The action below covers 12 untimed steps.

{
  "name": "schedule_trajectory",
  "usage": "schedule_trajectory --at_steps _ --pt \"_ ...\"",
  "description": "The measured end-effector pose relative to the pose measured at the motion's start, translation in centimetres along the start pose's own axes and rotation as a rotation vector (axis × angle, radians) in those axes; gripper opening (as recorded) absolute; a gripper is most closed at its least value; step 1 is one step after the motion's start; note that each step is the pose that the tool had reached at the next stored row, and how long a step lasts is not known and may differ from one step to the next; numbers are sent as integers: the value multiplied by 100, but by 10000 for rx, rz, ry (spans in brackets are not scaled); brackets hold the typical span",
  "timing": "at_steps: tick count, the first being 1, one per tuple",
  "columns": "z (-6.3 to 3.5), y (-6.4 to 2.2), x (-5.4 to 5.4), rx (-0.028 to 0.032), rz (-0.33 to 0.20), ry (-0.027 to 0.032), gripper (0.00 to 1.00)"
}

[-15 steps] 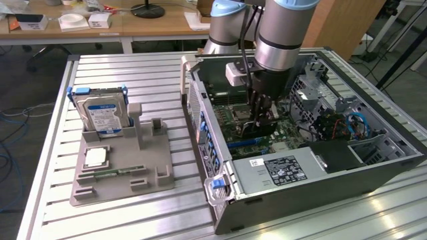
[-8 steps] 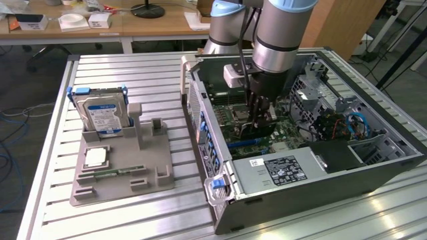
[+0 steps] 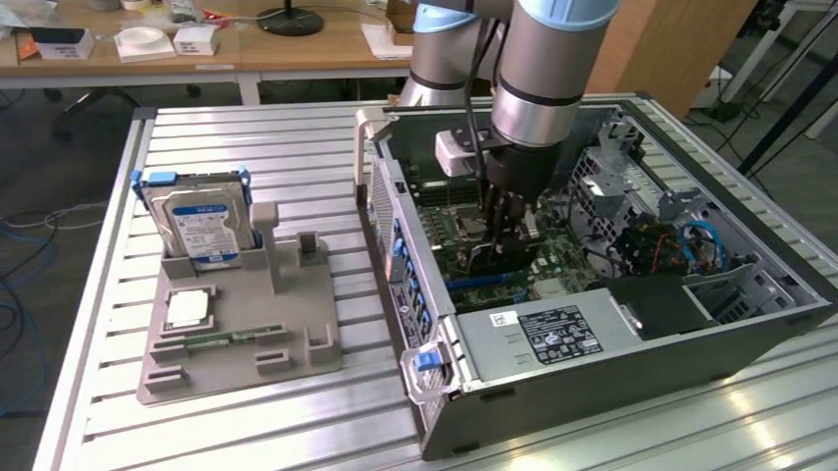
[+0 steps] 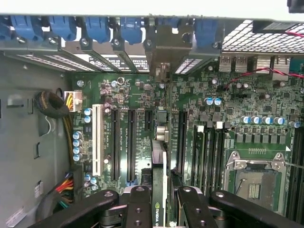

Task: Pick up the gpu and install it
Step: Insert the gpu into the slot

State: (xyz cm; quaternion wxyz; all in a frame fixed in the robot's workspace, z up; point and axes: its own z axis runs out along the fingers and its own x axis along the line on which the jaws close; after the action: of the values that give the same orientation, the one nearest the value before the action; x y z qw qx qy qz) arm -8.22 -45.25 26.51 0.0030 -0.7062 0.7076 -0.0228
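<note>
My gripper (image 3: pixel 504 228) is down inside the open computer case (image 3: pixel 433 294), over the green motherboard (image 3: pixel 556 260). In the wrist view the gripper (image 4: pixel 164 205) is shut on the gpu (image 4: pixel 159 180). The gpu is a thin dark card seen edge-on, and its pale bracket (image 4: pixel 161 71) reaches the case's rear slot openings. It stands upright along a long black expansion slot (image 4: pixel 181 142). Whether its lower edge sits in a slot is hidden. In the exterior view the gpu (image 3: pixel 488 260) shows as a dark strip under the fingers.
A grey fixture (image 3: pixel 235 324) on the exterior view's left holds a silver hard drive (image 3: pixel 196 231), a green memory stick (image 3: pixel 230 340) and a small chip (image 3: pixel 190 309). The case holds a power supply (image 3: pixel 550 334), blue cables (image 3: pixel 701 245), the processor socket (image 4: pixel 254 183) and blue slot latches (image 4: pixel 95 26).
</note>
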Motion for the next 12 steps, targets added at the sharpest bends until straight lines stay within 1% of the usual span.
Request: schedule_trajectory --at_steps 12 --pt "84 10 -3 -1 0 1 26"
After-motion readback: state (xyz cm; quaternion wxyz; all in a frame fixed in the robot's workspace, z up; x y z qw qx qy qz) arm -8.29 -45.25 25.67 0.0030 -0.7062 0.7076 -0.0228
